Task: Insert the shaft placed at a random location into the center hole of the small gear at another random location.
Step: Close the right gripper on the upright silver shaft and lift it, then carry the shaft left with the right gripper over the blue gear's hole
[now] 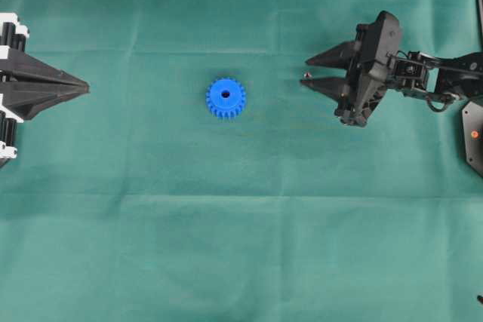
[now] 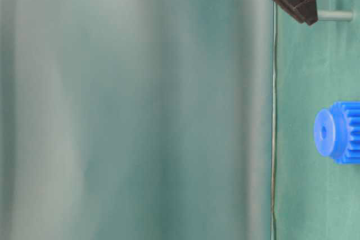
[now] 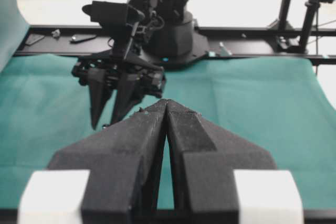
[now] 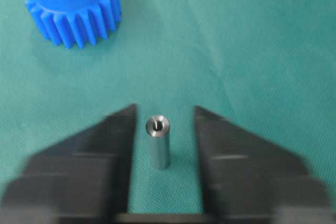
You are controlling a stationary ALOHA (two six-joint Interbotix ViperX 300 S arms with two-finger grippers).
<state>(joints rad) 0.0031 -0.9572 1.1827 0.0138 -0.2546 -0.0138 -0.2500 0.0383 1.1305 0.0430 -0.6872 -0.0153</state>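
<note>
Green cloth (image 1: 226,246) covers the table. Left gripper (image 1: 84,90) clenched, holding nothing. Right gripper (image 4: 163,129) parted, blurred fingers flanking the upright shaft (image 4: 158,141), seemingly not touching. Small gear (image 1: 226,97) lies mid-cloth, center hole (image 1: 226,94) upward.

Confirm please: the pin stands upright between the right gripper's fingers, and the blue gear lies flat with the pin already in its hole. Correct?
Not quite. The gear's hole is empty in the overhead view. The pin does stand upright between the right gripper's fingers.
</note>
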